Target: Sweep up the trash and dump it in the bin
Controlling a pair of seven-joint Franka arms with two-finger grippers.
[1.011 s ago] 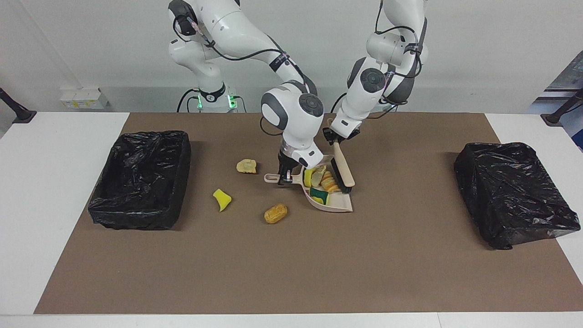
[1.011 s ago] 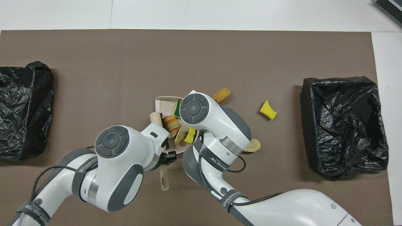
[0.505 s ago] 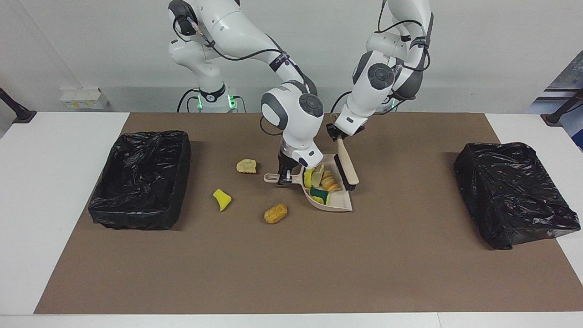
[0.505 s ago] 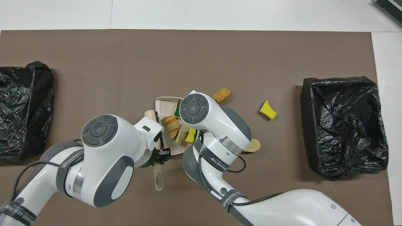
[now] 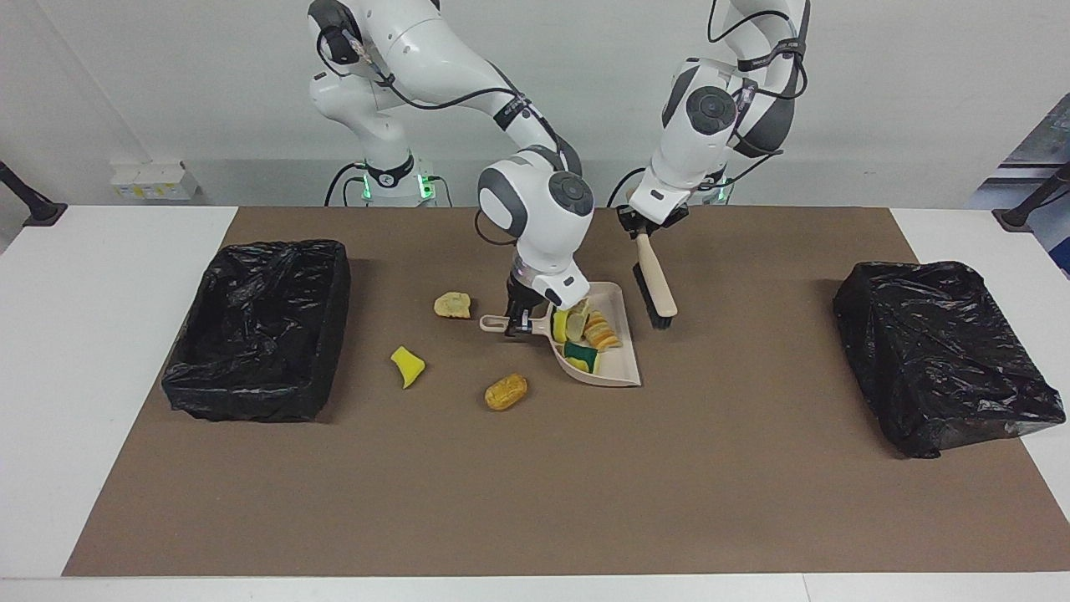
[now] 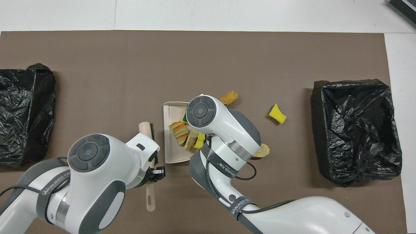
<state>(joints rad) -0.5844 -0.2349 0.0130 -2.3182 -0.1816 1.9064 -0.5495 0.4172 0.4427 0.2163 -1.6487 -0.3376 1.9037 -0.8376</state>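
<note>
Spongy, light trash in the dustpan could tumble; right claw pinches its handle, left claw pinches the brush beside the dustpan.

Facing view: high, across the table, toward the robots. Overhead view: steeply down. Shared: brown mat, both bins.

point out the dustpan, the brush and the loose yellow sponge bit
dustpan (image 5: 620, 368), facing view, bare floor near its lip
brush (image 5: 657, 288), facing view, beige back
yellow sponge bit (image 5: 407, 366), facing view, its middle
</note>
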